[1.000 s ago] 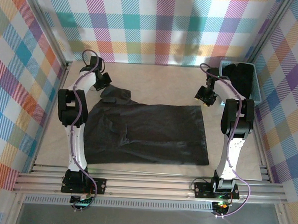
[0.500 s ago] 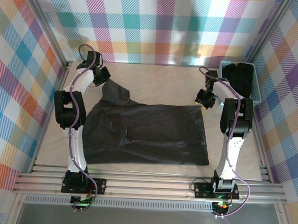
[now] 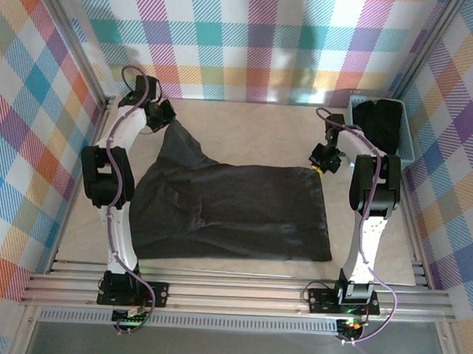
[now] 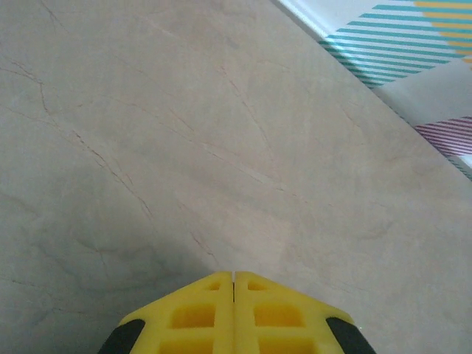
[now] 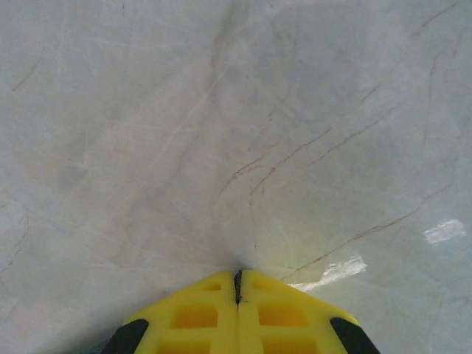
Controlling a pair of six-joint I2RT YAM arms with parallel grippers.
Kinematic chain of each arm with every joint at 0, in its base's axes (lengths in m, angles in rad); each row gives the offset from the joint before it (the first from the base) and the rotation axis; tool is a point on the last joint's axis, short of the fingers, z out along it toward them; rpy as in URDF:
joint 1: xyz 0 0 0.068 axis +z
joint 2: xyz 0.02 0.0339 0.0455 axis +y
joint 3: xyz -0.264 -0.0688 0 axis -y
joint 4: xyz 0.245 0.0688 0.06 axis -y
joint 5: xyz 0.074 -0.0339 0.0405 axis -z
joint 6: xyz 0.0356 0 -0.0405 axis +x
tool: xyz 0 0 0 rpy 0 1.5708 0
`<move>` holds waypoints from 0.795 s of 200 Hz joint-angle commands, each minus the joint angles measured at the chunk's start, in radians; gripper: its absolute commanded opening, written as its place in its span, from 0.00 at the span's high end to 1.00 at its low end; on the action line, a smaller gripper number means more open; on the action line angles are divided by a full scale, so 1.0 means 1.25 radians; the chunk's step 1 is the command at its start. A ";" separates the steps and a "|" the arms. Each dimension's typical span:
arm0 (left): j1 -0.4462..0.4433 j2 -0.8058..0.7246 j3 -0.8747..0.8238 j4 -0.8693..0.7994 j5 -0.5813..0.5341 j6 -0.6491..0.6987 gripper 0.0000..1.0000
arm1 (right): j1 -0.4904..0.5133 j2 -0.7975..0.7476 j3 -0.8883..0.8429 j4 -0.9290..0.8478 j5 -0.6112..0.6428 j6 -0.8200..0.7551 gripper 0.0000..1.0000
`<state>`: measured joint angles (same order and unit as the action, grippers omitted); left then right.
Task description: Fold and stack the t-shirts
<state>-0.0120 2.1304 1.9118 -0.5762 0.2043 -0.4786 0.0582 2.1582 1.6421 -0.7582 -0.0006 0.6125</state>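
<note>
the spread t-shirt lies dark and wrinkled across the middle of the table, and i place the rest from it. my left pincer is at the shirt's far left corner, where the cloth runs up in a narrow taut point to the jaws, so i am clamped on that corner. from the left wrist my yellow fingers are pressed flat together, with bare pale table past them. my right pincer sits right at the shirt's far right corner, low over it. from the right wrist those fingers are closed tip to tip with only a thin dark line between them; i cannot tell whether any cloth is caught there. beyond the shirt's far right corner stands the light blue basket, with a heap of dark shirts inside it.
</note>
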 commanded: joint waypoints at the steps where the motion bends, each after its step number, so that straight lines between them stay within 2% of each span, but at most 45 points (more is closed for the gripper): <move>1: -0.005 -0.071 -0.025 -0.014 0.049 0.005 1.00 | -0.001 -0.029 -0.017 0.015 -0.010 0.000 1.00; 43: -0.004 -0.209 -0.158 -0.001 0.103 0.000 1.00 | -0.002 -0.099 -0.060 0.025 -0.027 -0.018 1.00; 101: 0.018 -0.488 -0.412 -0.022 0.057 -0.014 1.00 | -0.002 -0.181 -0.152 0.041 -0.039 -0.043 1.00; 159: 0.027 -0.772 -0.668 -0.069 -0.027 -0.038 1.00 | -0.007 -0.310 -0.324 0.078 -0.025 -0.043 1.00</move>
<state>0.0109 1.2835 1.1793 -0.6113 0.2363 -0.4976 0.0582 1.8523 1.3083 -0.6807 -0.0364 0.5705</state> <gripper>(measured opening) 0.050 0.047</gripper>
